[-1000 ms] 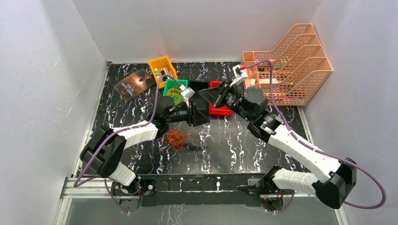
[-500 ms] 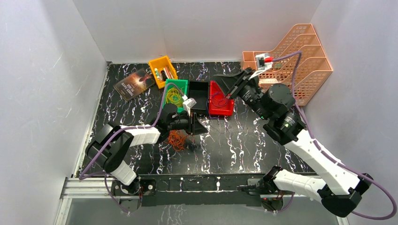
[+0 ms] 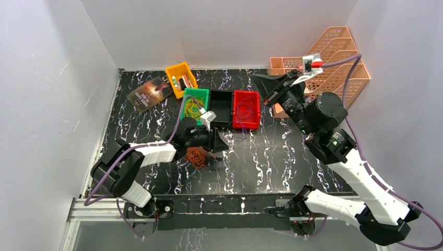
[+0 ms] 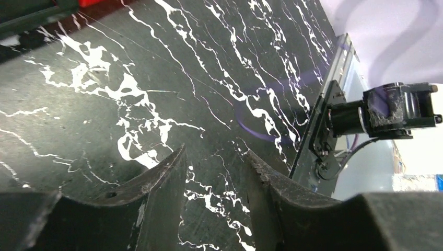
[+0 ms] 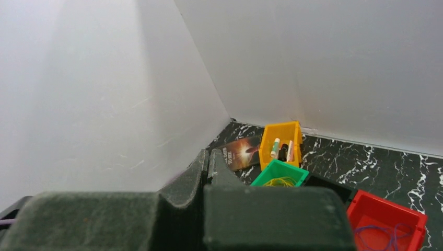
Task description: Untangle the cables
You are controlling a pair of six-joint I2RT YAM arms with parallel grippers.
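Cables point(image 3: 197, 155), an orange wiry bunch, lie on the tabletop point(image 3: 261, 162) left of centre in the top view, beside the spread, empty left pincer point(image 4: 214, 157); right pincer point(image 5: 208, 159) is pressed together; likely light, springy, snag-prone, so pinch one outer loop.

Open tabletop point(image 3: 271, 157) lies right of the orange cables point(image 3: 197, 155); the row of bins point(image 3: 222, 92) beyond seems to leave no gaps.

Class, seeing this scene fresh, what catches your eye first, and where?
An orange tangle of cables lies on the black marbled table by the left arm. Behind it, a green bin, black bin and red bin stand in a row; a peach file rack fills the far right corner.
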